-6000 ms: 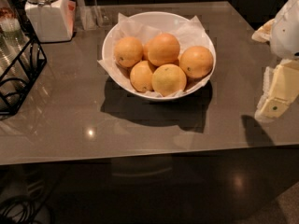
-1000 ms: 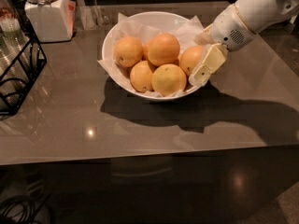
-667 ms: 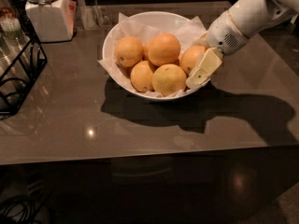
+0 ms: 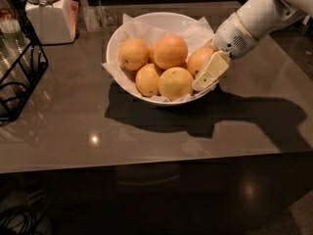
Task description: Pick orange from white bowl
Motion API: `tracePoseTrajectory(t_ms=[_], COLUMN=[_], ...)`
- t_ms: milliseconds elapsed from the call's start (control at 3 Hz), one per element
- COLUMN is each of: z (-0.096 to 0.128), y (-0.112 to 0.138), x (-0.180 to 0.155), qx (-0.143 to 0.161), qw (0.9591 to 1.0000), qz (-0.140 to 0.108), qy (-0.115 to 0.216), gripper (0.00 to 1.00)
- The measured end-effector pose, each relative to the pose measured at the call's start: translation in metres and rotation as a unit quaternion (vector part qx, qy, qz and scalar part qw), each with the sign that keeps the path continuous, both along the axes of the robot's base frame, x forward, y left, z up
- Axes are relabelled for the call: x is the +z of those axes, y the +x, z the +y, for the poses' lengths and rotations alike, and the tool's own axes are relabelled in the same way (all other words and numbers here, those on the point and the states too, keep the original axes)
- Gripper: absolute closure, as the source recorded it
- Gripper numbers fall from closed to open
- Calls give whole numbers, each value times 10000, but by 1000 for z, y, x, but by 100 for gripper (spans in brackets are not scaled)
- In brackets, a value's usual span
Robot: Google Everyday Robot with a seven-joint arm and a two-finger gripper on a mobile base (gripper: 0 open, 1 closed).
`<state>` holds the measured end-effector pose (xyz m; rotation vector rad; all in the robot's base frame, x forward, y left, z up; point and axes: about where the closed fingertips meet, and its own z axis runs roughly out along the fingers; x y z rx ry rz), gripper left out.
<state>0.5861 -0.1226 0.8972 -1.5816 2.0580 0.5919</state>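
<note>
The white bowl, lined with crinkled white paper, stands on the grey table and holds several oranges. The orange, deep orange and round, lies at the bowl's right side and is partly hidden by my gripper. My gripper reaches in from the right over the bowl's right rim and sits against the front right of that orange. A paler yellowish orange lies just left of the gripper. A smaller orange with a dark speck lies at the left.
A white lidded jar stands at the back left. A black wire rack stands at the left edge. The table's front edge runs across below the bowl. My white arm comes in from the upper right.
My gripper has come from the table's right edge to the bowl. In the last second it has been closing against the right-hand orange. The oranges have not moved.
</note>
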Motion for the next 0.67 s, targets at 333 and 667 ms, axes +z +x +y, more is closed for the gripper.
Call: tracePoseTrajectory(t_ms=[333, 667], z=[-1, -3], y=[-1, -1], x=[4, 6], qx=[0, 0], qw=[10000, 10000], qz=[0, 0], qy=[0, 0], gripper=[70, 93])
